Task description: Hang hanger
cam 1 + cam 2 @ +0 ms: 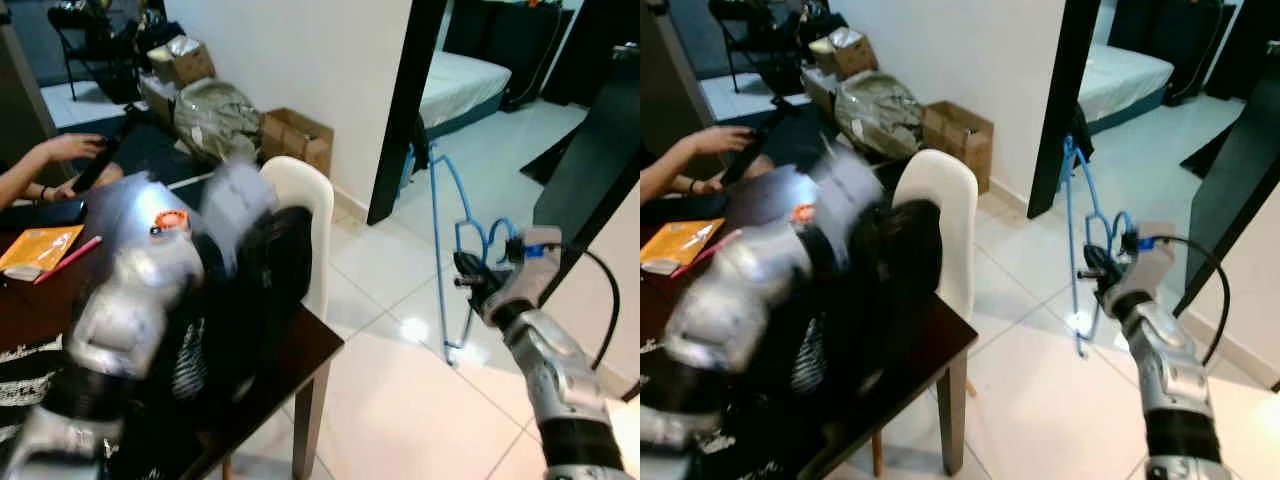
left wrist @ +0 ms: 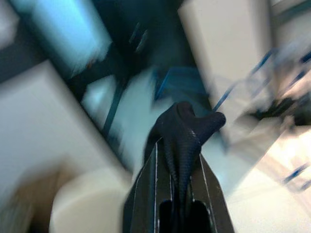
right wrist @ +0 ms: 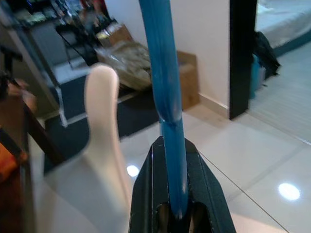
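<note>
Nearest, left end effector [image 2: 187, 126]: blurred, raised over dark desk [image 1: 300, 350], fingers closed on black garment. Right end effector [image 1: 470, 280]: fingers clamped on blue hanger [image 1: 440, 230], held out w/ hook by the fingers and frame hanging above tiled floor [image 1: 400, 400]. Hanger: thin blue wire. Beyond: white chair [image 1: 305, 200], doorway [image 1: 400, 110].

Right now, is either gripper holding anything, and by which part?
The right gripper is shut on the blue hanger, gripping its thin rod near the hook. The left gripper is shut on a black garment.
</note>
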Robot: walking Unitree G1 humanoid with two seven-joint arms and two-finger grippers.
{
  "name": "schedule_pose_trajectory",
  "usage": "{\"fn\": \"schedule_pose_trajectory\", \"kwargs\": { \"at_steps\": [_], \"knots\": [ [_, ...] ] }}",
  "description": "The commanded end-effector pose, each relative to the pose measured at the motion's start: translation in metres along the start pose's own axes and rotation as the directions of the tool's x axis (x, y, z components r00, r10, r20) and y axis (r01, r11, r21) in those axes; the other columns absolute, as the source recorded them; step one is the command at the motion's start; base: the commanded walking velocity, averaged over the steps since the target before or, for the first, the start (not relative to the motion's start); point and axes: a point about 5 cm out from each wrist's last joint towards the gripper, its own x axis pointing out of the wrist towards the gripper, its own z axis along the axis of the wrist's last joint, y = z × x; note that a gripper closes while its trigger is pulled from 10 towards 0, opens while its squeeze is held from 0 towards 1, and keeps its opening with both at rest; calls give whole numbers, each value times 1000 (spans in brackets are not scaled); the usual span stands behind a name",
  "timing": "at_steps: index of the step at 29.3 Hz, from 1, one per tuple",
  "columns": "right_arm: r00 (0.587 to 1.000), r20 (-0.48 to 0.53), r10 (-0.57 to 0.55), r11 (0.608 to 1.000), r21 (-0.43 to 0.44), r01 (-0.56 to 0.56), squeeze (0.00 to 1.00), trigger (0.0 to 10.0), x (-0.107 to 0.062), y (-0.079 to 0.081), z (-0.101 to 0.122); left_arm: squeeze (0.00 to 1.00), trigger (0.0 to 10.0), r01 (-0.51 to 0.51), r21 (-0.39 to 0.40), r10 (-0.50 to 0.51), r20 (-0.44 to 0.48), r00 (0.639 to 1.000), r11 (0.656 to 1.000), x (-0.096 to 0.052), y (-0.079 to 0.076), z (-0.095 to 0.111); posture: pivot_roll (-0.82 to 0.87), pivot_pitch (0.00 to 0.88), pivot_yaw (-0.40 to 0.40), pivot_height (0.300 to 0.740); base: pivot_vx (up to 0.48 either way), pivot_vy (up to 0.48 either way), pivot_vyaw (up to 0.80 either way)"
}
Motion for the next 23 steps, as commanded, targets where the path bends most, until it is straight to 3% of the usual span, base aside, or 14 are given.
{"fn": "schedule_pose_trajectory", "kwargs": {
  "at_steps": [1,2,3,5,8,11,15,23],
  "knots": [
    [1000,23,15,999,45,-16,0,10000,1,3,2,0,0,111,-28,-109,54,993,993,-3,0,10,13,0,-29,740,0,0,0],
    [999,39,24,998,63,-27,0,10000,2,5,4,0,0,166,-23,-163,104,981,986,-2,4,23,13,0,-29,740,0,0,0],
    [999,39,24,998,63,-27,0,10000,2,5,4,0,0,166,-23,-163,104,981,986,-2,4,23,13,0,-29,740,0,0,0],
    [991,123,54,986,148,-73,0,10000,4,8,16,0,0,256,47,-260,141,955,965,-7,24,50,13,0,-16,740,0,0,0],
    [981,181,72,975,194,-107,0,10000,3,10,25,0,0,312,82,-321,143,936,947,-11,35,62,13,0,-16,740,0,0,0],
    [974,210,89,968,211,-134,0,10000,2,11,29,0,0,336,108,-348,117,930,935,-14,40,63,13,0,-7,740,0,0,0],
    [957,253,142,954,224,-200,0,10000,0,17,34,0,0,354,150,-361,18,932,923,-21,52,60,13,0,-7,740,0,0,-800],
    [941,268,208,942,206,-267,0,10000,-1,26,36,0,0,325,181,-319,-66,946,928,-26,61,52,15,0,-11,740,0,0,-800]
  ]
}}
